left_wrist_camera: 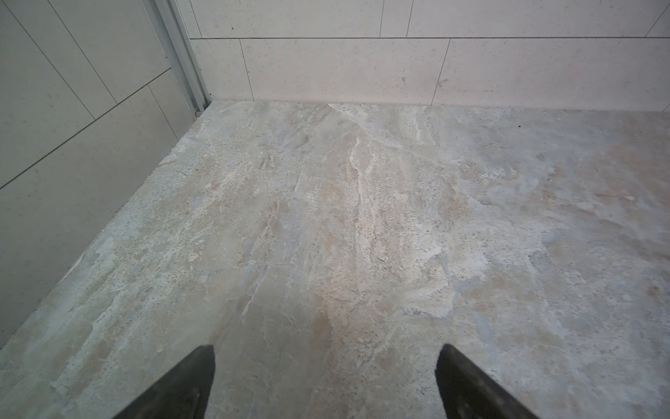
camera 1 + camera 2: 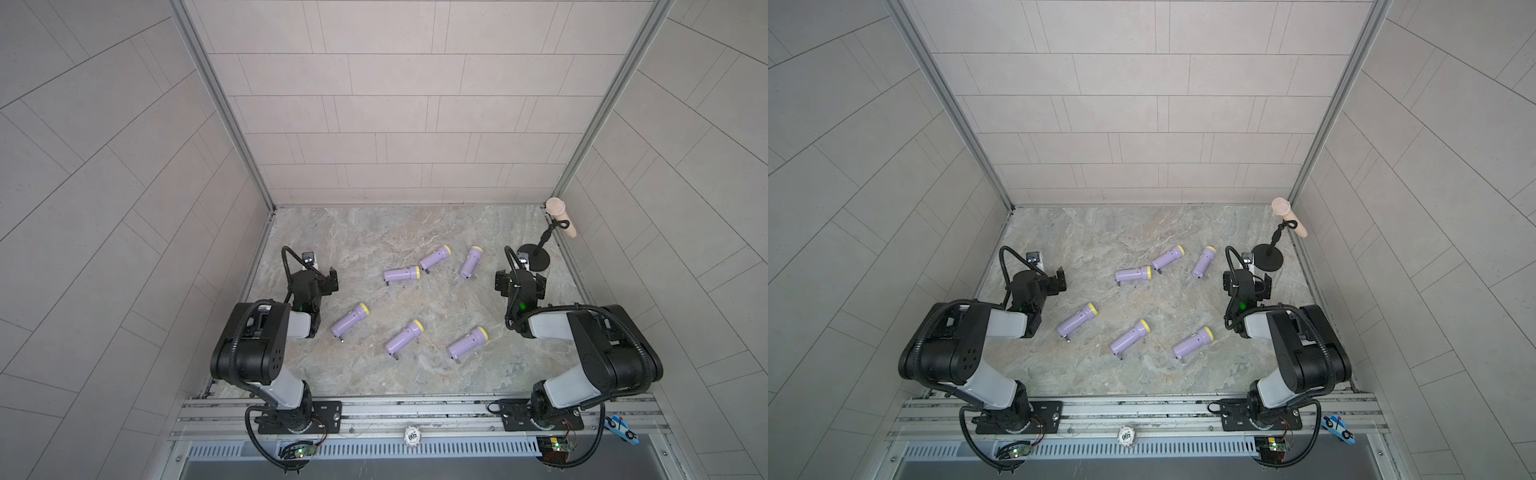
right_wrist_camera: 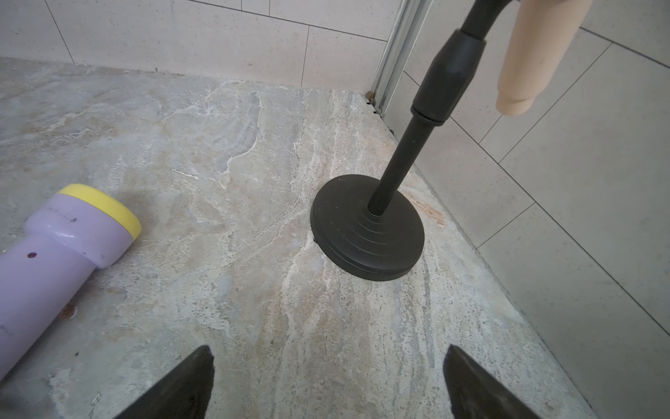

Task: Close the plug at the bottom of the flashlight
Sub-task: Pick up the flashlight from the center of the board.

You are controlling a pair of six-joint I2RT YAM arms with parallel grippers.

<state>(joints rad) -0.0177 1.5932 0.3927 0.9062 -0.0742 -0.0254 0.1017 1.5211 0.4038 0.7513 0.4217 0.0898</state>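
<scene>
While both arms sit out at the sides, both top views give us six lilac flashlights (image 2: 404, 336) with yellow heads lying flat on the marble counter (image 2: 374, 232) between them. Three form a far group, two of those just beside each other (contact unclear), and three form a near row, apart. Small dark prongs (image 2: 395, 356) stick out at the bottom ends of several. Left fingers (image 2: 331, 280) and right fingers (image 2: 540, 287) hang clear of every flashlight. A black stand (image 2: 534, 257) carrying a beige handle-shaped piece (image 2: 559, 212) stands in the far right corner, just beyond the right fingers. Left wrist view: we see the dark fingers (image 1: 181, 384) spread wide with nothing between them, bare counter and a wall corner (image 1: 203, 101) ahead. Right wrist view: fingers (image 3: 181, 381) equally wide, holding nothing. The stand's round base (image 3: 366, 232) sits ahead on the counter. One flashlight (image 3: 54, 261) lies beside the fingers' line, yellow head toward the stand, touching neither finger.
</scene>
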